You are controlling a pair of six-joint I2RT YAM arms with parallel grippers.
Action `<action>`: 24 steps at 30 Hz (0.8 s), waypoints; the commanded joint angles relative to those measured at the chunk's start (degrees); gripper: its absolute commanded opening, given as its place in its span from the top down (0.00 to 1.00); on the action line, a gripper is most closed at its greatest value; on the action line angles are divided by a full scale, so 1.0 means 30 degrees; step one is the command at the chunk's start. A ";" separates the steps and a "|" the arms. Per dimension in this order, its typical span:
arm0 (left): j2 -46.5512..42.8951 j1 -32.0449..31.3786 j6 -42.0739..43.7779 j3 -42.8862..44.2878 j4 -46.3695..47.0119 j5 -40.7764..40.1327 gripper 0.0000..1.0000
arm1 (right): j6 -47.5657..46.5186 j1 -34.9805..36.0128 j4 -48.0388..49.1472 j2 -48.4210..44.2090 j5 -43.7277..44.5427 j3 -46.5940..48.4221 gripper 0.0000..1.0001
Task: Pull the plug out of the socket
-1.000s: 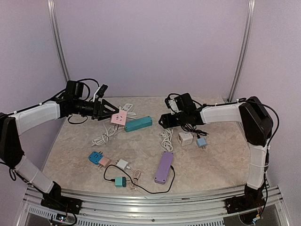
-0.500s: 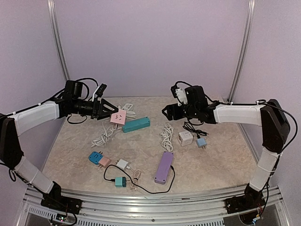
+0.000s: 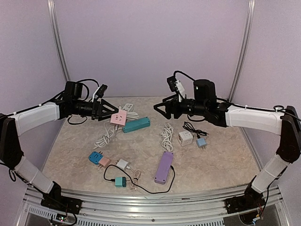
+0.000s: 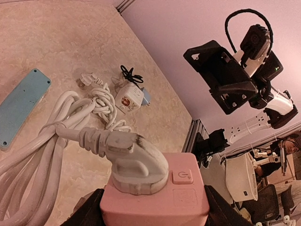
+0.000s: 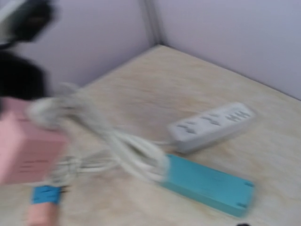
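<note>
Two arms face each other above the table's (image 3: 221, 160) far half, with open air between their tips.
Walls close the back and both sides. The right arm has swung up and rightward since a second ago; the right gripper (image 3: 159, 108) is spread, well apart from the pink socket (image 4: 155, 202). The left gripper (image 3: 113, 112) pinches that socket aloft at far left, one white plug (image 4: 136, 162) seated in it. Three long strips lie below: teal (image 3: 138, 124), purple (image 3: 163, 167), white (image 3: 128, 107).
</note>
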 commanded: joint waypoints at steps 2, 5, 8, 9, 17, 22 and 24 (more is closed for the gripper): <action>-0.0586 0.0037 -0.0742 0.0048 0.2281 0.2115 0.63 | -0.0662 0.1204 0.0004 -0.0763 -0.2808 0.0590 0.23; -0.0590 -0.0031 -0.1099 0.0092 0.2414 0.2759 0.63 | -0.1294 0.2113 -0.0964 -0.0709 -0.3025 0.1168 0.23; -0.0611 -0.0080 -0.1445 0.0135 0.2664 0.3491 0.63 | -0.1678 0.2936 -0.1425 -0.0757 -0.2547 0.1270 0.24; -0.0622 -0.0060 -0.1604 0.0136 0.2806 0.3690 0.63 | -0.1709 0.3120 -0.1380 -0.0764 -0.2407 0.1122 0.24; -0.0243 -0.0154 -0.2462 0.0048 0.4085 0.5743 0.64 | -0.1739 0.4083 -0.0436 -0.0701 -0.1366 0.0363 0.24; -0.0217 -0.0628 -0.2317 0.0084 0.4154 0.6476 0.63 | -0.1664 0.4168 -0.0020 -0.0200 -0.2096 0.0710 0.24; -0.0091 -0.1004 -0.1840 0.0323 0.3554 0.6905 0.63 | -0.1751 0.4182 -0.0156 0.0011 -0.2183 0.0901 0.24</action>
